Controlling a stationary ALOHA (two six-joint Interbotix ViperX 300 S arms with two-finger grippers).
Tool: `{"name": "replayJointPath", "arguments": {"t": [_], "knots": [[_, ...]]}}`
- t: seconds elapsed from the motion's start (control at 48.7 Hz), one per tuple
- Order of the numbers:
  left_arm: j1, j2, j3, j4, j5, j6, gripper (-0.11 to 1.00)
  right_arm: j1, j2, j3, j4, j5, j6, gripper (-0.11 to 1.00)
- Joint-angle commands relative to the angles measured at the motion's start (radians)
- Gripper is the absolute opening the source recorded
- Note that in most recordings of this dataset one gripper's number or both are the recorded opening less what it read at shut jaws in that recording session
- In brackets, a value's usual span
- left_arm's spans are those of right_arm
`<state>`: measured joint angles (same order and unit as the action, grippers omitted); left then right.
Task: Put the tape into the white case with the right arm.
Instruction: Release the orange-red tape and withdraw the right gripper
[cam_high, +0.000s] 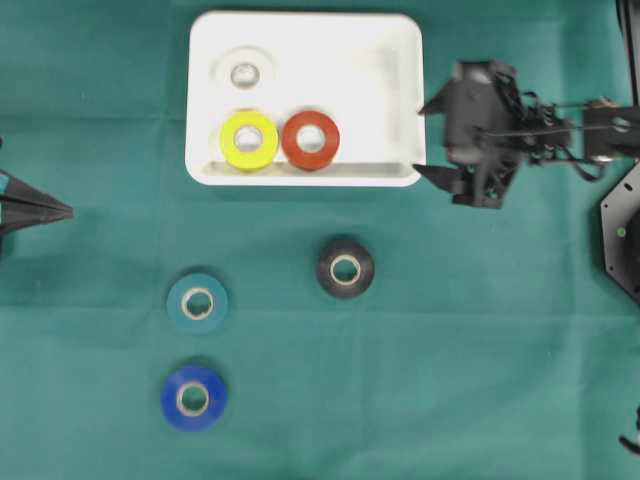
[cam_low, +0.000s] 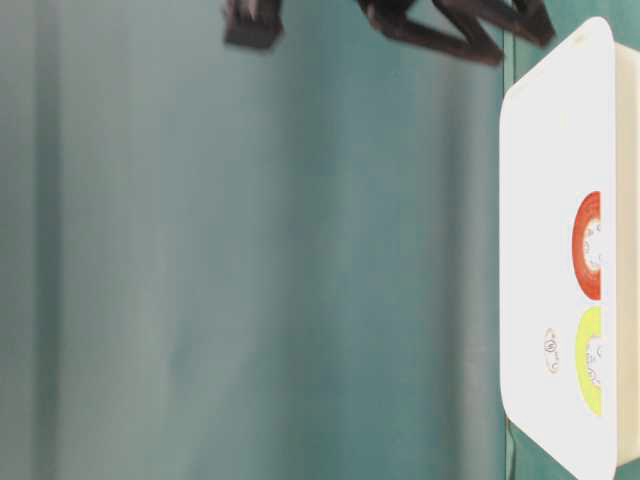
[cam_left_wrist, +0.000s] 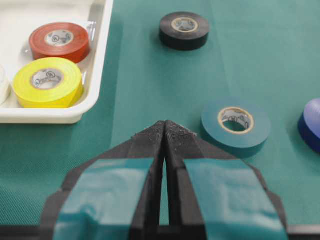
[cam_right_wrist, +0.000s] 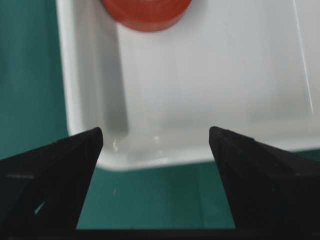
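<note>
The white case (cam_high: 370, 90) lies at the top middle and holds a white tape roll (cam_high: 245, 72), a yellow one (cam_high: 248, 139) and a red one (cam_high: 310, 139). On the green cloth below it lie a black tape roll (cam_high: 345, 267), a teal one (cam_high: 197, 302) and a blue one (cam_high: 193, 397). My right gripper (cam_high: 422, 138) hangs open and empty just beyond the case's right edge. In the right wrist view it (cam_right_wrist: 155, 132) faces the case (cam_right_wrist: 210, 75), with the red roll (cam_right_wrist: 146, 12) farther in. My left gripper (cam_high: 66, 211) is shut and empty at the far left.
The left wrist view shows the shut left gripper (cam_left_wrist: 165, 124) pointing between the case's rim (cam_left_wrist: 95, 75) and the teal roll (cam_left_wrist: 235, 123), with the black roll (cam_left_wrist: 184, 30) beyond. Another black fixture (cam_high: 622, 230) stands at the right edge of the table.
</note>
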<state>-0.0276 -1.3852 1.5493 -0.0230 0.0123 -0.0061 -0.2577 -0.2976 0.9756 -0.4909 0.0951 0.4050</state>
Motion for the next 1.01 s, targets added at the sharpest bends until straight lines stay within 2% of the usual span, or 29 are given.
{"name": "replayJointPath", "arguments": {"t": [0.0,0.411,0.719,0.863,0.986], "knots": [[0.005,0.006,-0.014,-0.002,-0.005,0.000,0.00,-0.003,-0.075,0.040,0.002,-0.020,0.003,0.57],[0.006,0.008,-0.014,0.000,-0.005,0.000,0.00,-0.012,-0.311,0.232,0.005,-0.018,0.005,0.57],[0.009,0.006,-0.012,-0.002,-0.005,0.000,0.00,-0.009,-0.393,0.295,0.005,-0.054,0.005,0.57],[0.009,0.008,-0.012,-0.002,-0.005,0.000,0.00,0.020,-0.393,0.305,0.005,-0.094,0.005,0.57],[0.009,0.008,-0.012,0.000,-0.005,0.000,0.00,0.095,-0.393,0.313,0.006,-0.120,0.005,0.57]]}}
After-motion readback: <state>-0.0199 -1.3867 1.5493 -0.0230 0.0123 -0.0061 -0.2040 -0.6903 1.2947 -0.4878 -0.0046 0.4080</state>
